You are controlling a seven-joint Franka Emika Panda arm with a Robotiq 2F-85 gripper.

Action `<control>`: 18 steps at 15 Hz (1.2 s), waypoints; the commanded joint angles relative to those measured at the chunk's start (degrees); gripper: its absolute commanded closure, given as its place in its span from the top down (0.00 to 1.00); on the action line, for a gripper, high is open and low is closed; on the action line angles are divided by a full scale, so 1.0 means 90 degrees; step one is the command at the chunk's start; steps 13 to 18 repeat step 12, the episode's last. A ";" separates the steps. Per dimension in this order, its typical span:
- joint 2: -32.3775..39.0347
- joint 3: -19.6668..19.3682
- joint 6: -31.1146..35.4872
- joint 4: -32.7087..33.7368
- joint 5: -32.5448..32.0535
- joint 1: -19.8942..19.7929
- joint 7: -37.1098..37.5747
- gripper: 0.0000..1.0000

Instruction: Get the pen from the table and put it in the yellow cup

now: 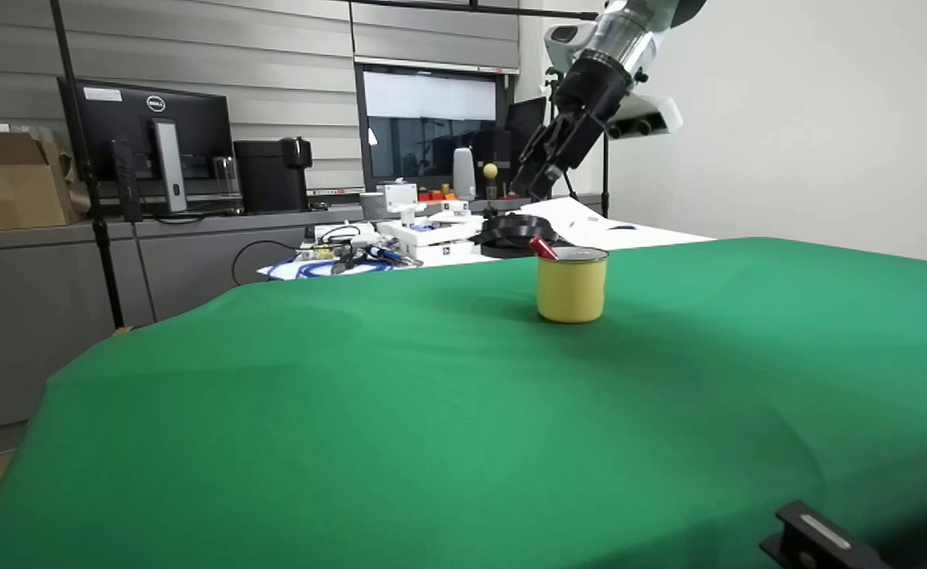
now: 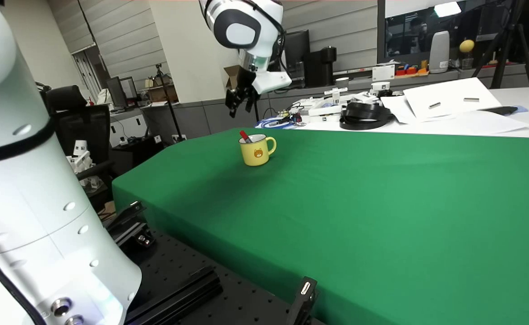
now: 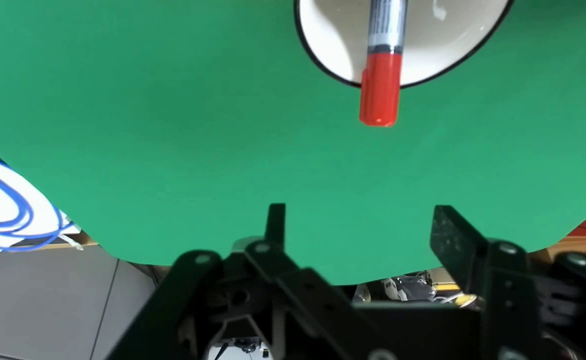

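Observation:
The yellow cup (image 1: 571, 292) stands upright on the green-covered table (image 1: 400, 427); it also shows in an exterior view (image 2: 256, 154) with its handle and a bear print. The pen (image 3: 381, 90) leans inside the cup, its red capped end sticking out over the rim and its grey body inside. The red end also shows in both exterior views (image 1: 543, 248) (image 2: 245, 136). In the wrist view the cup's white inside (image 3: 327, 35) is cut off at the top edge. My gripper (image 3: 357, 215) is open and empty, raised above and apart from the cup and pen (image 2: 241, 109).
A white desk with cables, white parts and a black coil (image 2: 367, 115) stands beyond the table's far edge. Black clamps (image 2: 304, 298) and a rail sit at the robot base side. A black stand pole (image 1: 88, 166) rises beside the table.

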 commanded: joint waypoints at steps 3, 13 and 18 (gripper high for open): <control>-0.0743 -0.0139 -0.0622 0.0205 -0.0560 0.0036 0.0823 1.00; -0.0939 -0.0131 -0.0641 0.0163 -0.0609 0.0068 0.0793 1.00; -0.0939 -0.0131 -0.0641 0.0163 -0.0609 0.0068 0.0793 1.00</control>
